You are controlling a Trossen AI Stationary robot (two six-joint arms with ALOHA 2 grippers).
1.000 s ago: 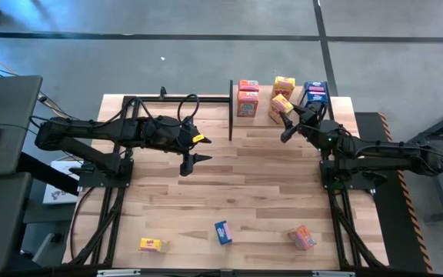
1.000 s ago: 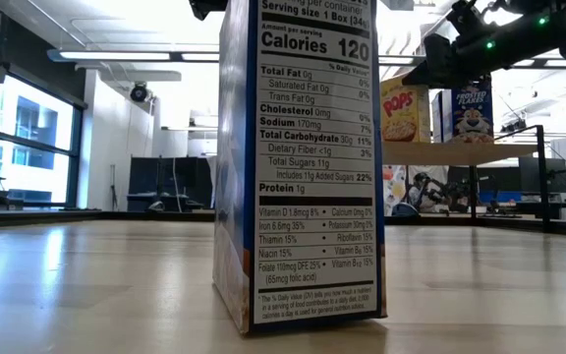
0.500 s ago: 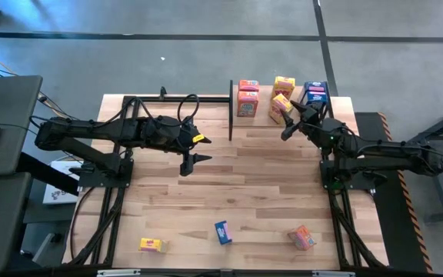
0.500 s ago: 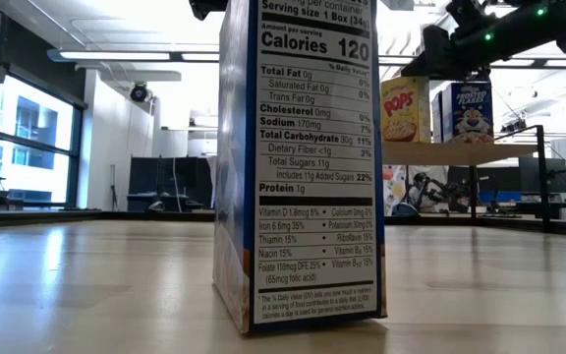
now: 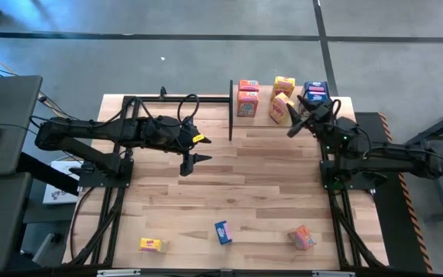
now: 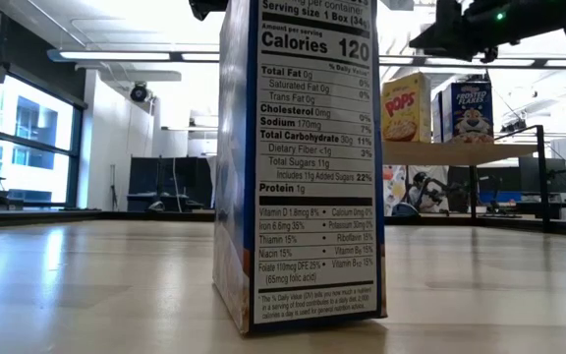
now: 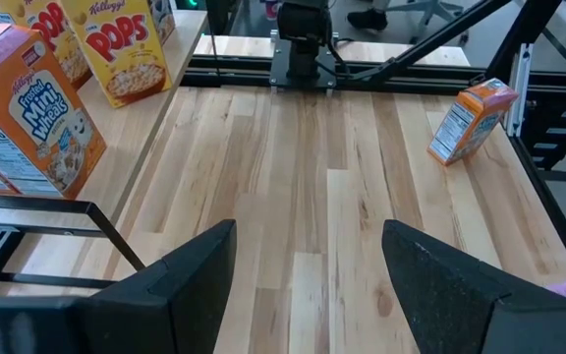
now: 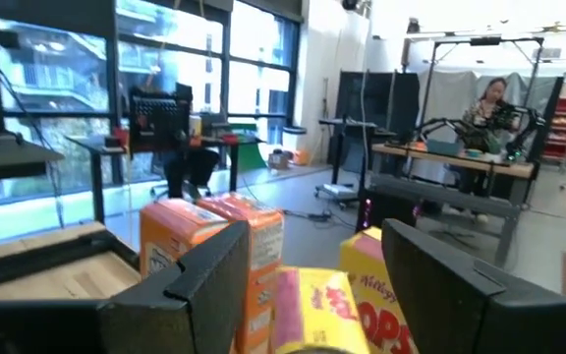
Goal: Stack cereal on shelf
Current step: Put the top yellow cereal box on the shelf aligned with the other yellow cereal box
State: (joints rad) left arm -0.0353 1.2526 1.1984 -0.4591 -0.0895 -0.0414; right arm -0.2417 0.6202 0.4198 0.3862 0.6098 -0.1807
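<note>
1. Cardboard is what counts here: the mini cereal boxes are most likely light, stiff along the edges and hollow, so a hard squeeze on a broad face would probably dent one.
2. Six boxes already stand on the shelf [image 5: 279,115] at the far right of the table: two orange boxes [image 5: 248,98], two yellow boxes [image 5: 282,99] and two blue boxes [image 5: 314,93].
3. Three are left on the near part of the tabletop [image 5: 229,185]: a yellow box [image 5: 152,245] at near left, a blue box [image 5: 222,231] in the middle, and an orange box [image 5: 302,238] at near right.
4. Printed card looks smooth and may slip, so I judge a firm pinch across the narrow sides, near the middle, to be the safest hold.
5. Above the shelf, the right gripper [image 5: 304,117] hovers with its fingers spread and empty, just beside the yellow boxes.
6. Over the middle of the table, the left gripper [image 5: 191,163] waits, fingers apart, holding nothing.
</note>
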